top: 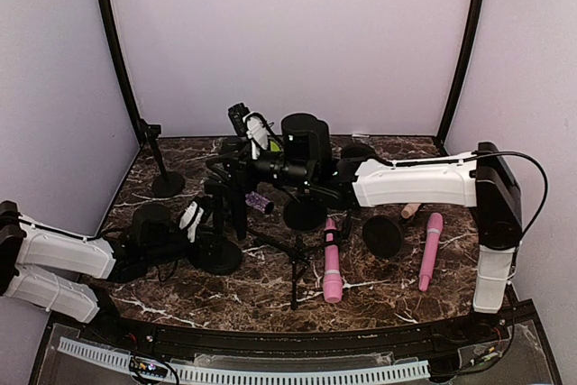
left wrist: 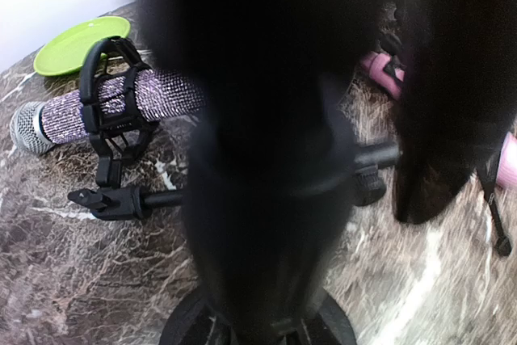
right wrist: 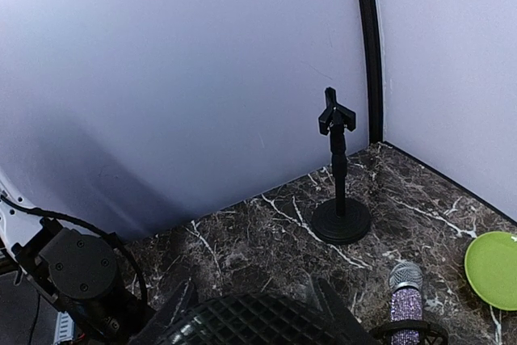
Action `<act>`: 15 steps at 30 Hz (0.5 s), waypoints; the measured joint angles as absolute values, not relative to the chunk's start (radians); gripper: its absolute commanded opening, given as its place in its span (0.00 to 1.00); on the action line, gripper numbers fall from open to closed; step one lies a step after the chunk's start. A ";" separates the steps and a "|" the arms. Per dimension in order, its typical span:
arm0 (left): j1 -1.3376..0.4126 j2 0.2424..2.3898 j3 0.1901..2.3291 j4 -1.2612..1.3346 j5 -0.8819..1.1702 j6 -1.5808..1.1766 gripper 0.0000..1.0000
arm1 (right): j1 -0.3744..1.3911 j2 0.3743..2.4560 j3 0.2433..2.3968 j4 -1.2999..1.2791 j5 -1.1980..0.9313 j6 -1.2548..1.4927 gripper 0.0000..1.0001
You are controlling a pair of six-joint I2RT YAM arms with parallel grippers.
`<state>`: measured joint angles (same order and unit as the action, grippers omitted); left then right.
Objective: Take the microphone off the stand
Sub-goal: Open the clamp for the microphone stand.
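Centrally, the purple microphone [top: 260, 202] lies level in its stand clip [left wrist: 113, 119], long axis nine-to-three, at three o'clock just beside the left gripper [top: 203, 218], whose finger opening cannot be told.

This is a robot test cell in a lab, not a lived-in room. The marble-patterned counter [top: 379, 299] sits inside a tent of plain pale fabric walls [top: 288, 33], with black poles [top: 113, 33] rising from its back corners. A left arm [top: 63, 254] and a right arm [top: 415, 182] are mounted at the counter's near edge by a slotted cable duct [top: 270, 371]. Props staged on the counter include a glittery microphone [left wrist: 121, 103] clipped in a stand [left wrist: 113, 199].
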<state>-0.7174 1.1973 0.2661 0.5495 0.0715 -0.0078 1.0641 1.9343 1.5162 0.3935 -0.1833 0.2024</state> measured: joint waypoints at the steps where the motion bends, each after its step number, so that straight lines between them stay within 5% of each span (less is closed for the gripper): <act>1: -0.718 1.202 0.265 0.568 0.067 -0.016 0.38 | 1.067 1.940 1.515 0.394 -0.187 0.197 0.13; 4: -0.718 1.200 0.250 0.611 0.049 -0.041 0.56 | 1.076 1.955 1.514 0.415 -0.189 0.194 0.14; 15: -0.718 0.942 0.187 0.552 -0.027 -0.131 0.78 | 1.082 1.955 1.501 0.438 -0.223 0.179 0.15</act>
